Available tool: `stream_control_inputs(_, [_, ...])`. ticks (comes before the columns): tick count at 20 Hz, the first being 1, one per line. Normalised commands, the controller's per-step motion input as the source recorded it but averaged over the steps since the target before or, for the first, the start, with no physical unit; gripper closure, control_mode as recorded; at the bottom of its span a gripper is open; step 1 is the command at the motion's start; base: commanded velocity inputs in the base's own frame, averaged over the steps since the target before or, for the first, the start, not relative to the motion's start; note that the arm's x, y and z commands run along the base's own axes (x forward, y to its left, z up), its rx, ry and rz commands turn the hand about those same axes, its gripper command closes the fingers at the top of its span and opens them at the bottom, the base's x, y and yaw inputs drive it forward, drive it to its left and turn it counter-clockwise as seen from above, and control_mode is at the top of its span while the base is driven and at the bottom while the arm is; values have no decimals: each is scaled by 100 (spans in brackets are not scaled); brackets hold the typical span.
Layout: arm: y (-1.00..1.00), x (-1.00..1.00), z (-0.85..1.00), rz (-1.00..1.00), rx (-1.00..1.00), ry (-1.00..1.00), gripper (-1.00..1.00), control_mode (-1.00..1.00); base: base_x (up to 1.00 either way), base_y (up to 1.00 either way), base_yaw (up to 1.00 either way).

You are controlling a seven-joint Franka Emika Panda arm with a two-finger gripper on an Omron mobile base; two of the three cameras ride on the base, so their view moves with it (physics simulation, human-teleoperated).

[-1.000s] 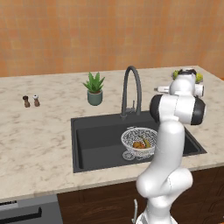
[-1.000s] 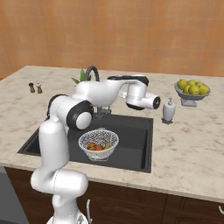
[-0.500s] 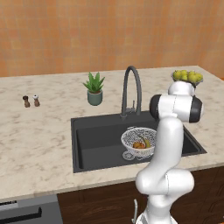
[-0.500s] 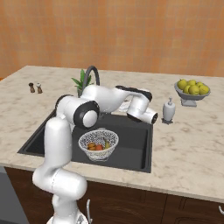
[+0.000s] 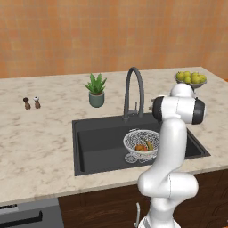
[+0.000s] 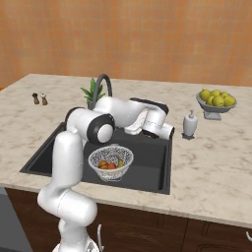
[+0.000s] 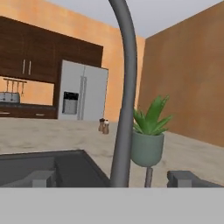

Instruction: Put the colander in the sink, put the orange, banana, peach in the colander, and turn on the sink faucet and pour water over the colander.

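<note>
Colander (image 5: 141,143): silvery mesh bowl, standing upright in the sink (image 5: 98,144), toward the basin's 3 o'clock side in the left base view. Contents: fruit, including a banana (image 6: 119,163) and an orange-red round piece; which piece is the peach cannot be told at this size. Loading step judged done.

Sink faucet (image 5: 133,91): tall dark gooseneck at the basin's 12 o'clock edge. No water stream visible; tap judged still off.

Change on record: over the last second the arm has swung its hand away from the bowl of yellow-green fruit (image 6: 215,98) and the soap bottle (image 6: 190,124) at the counter's 3 o'clock end, and has brought it in over the basin's back edge, facing the tap. Meaning: work has passed from fruit to the faucet lever.

Pincer (image 7: 109,178): jaws spread to their full width, holding nothing, touching nothing. In the hand view the faucet stem rises between the two tips, with the small lever stub just at its 3 o'clock.

Potted plant (image 7: 148,135): behind the tap, apart from the hand.

Shakers (image 5: 31,103): far counter, 9 o'clock, well apart.
</note>
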Motion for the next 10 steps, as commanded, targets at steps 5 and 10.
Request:
stream_control_inputs(5, [14, 1, -7, 12, 2, 4, -100, -100, 0, 0, 0])
stream_control_inputs(10, [0, 3, -27, 11, 9, 0, -100, -100, 0, 0, 0])
